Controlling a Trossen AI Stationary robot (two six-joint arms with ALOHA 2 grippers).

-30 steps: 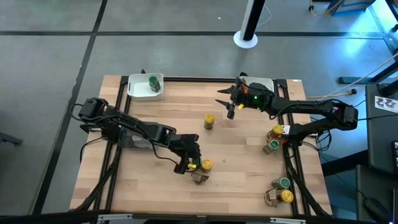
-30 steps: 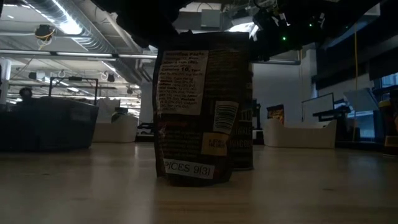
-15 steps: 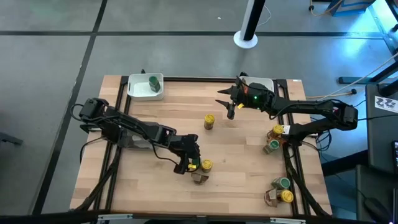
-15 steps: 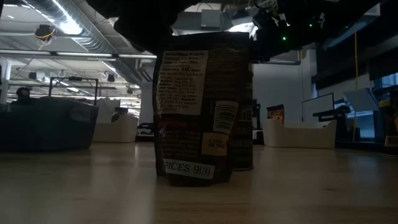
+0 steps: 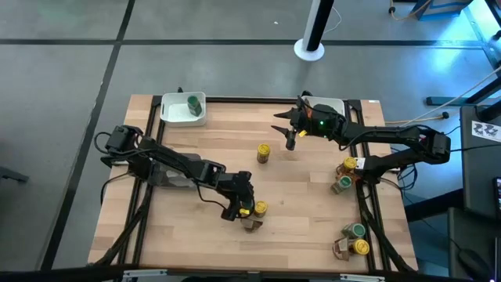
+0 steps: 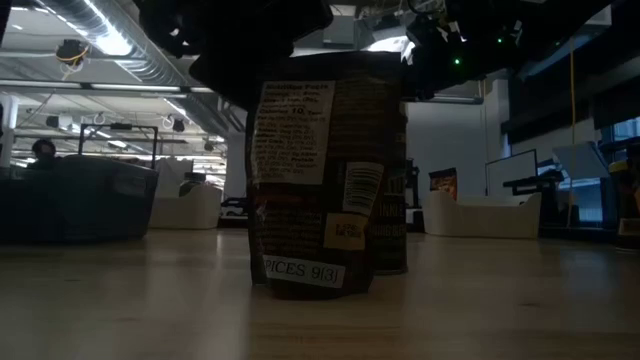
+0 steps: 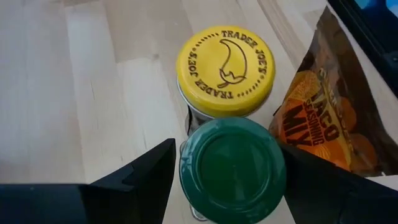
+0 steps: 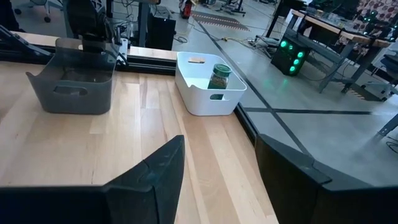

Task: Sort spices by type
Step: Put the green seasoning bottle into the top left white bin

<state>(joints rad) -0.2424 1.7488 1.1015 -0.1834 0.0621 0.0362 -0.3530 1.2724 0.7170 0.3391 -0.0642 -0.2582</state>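
Item: green-lidded jar, on bench, touching yellow-lidded jar, beside taco packet. Left pincer open around green-lidded jar. Right pincer apart, empty, idle. Risk: lifting may topple the touching yellow-lidded jar.

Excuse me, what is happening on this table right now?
The robot is sorting spices. The left gripper has its fingers on either side of a small green-lidded jar, next to a yellow-lidded jar and an orange taco seasoning packet. The right gripper waits, empty, at the table's far side. One green-lidded jar already sits in a white tray.
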